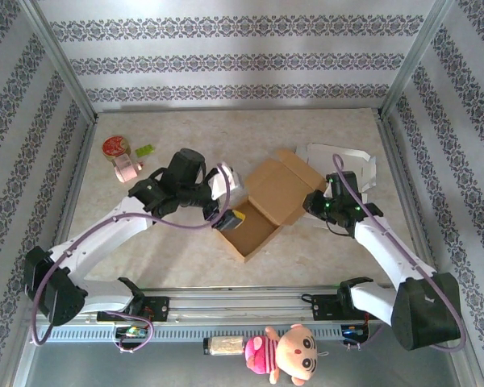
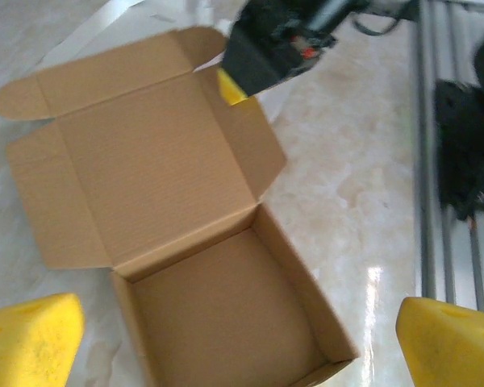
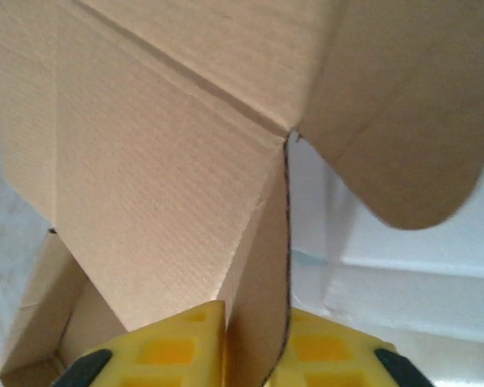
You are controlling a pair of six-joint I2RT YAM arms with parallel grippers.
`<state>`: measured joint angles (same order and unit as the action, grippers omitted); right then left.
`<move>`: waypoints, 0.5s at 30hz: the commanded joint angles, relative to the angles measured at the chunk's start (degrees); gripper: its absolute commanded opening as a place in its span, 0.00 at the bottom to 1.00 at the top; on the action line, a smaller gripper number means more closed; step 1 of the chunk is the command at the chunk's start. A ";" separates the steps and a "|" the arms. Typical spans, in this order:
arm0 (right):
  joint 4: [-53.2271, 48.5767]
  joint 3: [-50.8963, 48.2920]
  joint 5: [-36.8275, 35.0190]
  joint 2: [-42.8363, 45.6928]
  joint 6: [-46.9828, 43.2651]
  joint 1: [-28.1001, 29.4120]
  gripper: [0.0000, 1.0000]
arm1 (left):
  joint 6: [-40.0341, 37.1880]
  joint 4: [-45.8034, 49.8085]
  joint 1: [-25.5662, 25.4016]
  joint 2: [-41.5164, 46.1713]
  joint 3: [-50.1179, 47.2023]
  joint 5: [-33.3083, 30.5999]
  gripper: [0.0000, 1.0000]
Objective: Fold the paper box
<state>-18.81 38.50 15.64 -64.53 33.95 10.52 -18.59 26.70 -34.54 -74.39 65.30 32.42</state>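
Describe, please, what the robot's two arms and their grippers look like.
Both the left arm and right arm have white tubular links with bulky black joints and bases. A mauve cable loops along each. The left gripper and right gripper are black, with chunky yellow fingers.

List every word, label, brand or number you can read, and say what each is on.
No text can be read anywhere.
paper box: plain brown card, no print.
red round object: markings too small to read.
pink object: too small to read.
green tag: too small to read.
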 commanded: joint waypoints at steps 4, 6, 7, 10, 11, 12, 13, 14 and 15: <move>3.29 9.71 6.21 -3.63 -34.43 5.67 0.05 | 28.34 3.99 16.06 -5.61 6.86 3.05 0.99; 3.95 11.93 7.12 -5.05 -39.39 6.37 0.03 | 30.97 3.69 18.91 -6.75 7.03 2.49 0.98; 4.45 13.37 8.07 -6.14 -40.40 6.41 0.02 | 30.66 4.23 19.58 -7.28 7.37 2.02 0.99; 4.01 18.39 12.07 -10.33 -42.76 6.39 0.03 | 28.25 6.42 20.69 -8.98 8.85 4.84 0.99; 3.21 20.26 13.12 -11.95 -43.32 6.43 0.03 | 27.63 6.39 20.92 -9.29 8.75 6.62 0.99; 2.56 21.80 14.08 -13.24 -43.73 6.56 0.03 | 27.26 5.91 21.01 -9.42 8.51 7.62 0.98; 2.10 23.36 15.21 -14.65 -44.20 6.53 0.03 | 27.12 5.19 21.14 -9.57 7.88 7.70 0.98; 1.99 24.58 16.41 -15.74 -44.55 6.67 0.03 | 27.11 4.48 21.19 -9.74 7.34 6.70 0.98; 2.10 25.30 17.12 -16.56 -44.76 6.80 0.03 | 26.86 4.03 21.22 -9.97 7.07 5.21 0.97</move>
<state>-16.25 60.45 27.40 -79.48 -6.02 17.04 7.25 30.26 -13.80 -84.27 71.94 36.77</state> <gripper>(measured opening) 0.062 0.978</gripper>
